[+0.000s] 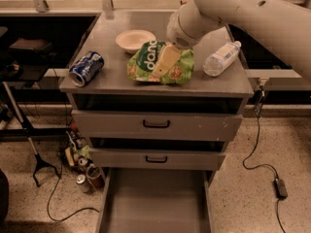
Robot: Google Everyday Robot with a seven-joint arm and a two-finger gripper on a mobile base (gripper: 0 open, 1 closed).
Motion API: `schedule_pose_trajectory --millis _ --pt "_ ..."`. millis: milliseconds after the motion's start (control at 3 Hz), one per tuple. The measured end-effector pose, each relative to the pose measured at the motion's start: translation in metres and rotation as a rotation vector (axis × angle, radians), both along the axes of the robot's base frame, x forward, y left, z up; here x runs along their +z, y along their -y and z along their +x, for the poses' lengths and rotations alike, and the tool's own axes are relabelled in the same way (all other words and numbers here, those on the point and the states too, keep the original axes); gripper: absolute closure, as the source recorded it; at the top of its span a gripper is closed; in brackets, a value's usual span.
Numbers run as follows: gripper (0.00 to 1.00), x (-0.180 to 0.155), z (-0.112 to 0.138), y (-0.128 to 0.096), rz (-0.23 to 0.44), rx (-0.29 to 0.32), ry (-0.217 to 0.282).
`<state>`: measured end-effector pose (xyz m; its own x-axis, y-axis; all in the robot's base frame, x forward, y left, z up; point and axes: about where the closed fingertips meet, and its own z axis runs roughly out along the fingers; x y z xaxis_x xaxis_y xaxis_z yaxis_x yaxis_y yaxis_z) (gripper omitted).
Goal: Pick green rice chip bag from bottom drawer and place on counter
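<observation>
The green rice chip bag [154,64] lies flat on the counter [206,84], near its front edge and about midway across, with its white lettering facing up. My gripper [172,46] sits right at the bag's upper right part, mostly hidden behind the thick white wrist of the arm [204,13], which reaches in from the upper right. The bottom drawer [155,203] is pulled out below and shows a bare grey tray.
A white bowl [135,39] stands behind the bag. A blue soda can [86,68] lies at the counter's left, and a clear plastic bottle [221,58] at its right. Two upper drawers are partly open. Cans and cables [85,171] clutter the floor on the left.
</observation>
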<state>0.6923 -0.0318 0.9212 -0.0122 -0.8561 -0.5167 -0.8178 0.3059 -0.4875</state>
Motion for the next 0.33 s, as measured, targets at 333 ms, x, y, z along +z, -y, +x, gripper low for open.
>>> schedule_pose_trajectory --millis 333 --pt "0.0 0.0 0.0 0.0 0.0 0.0 0.0"
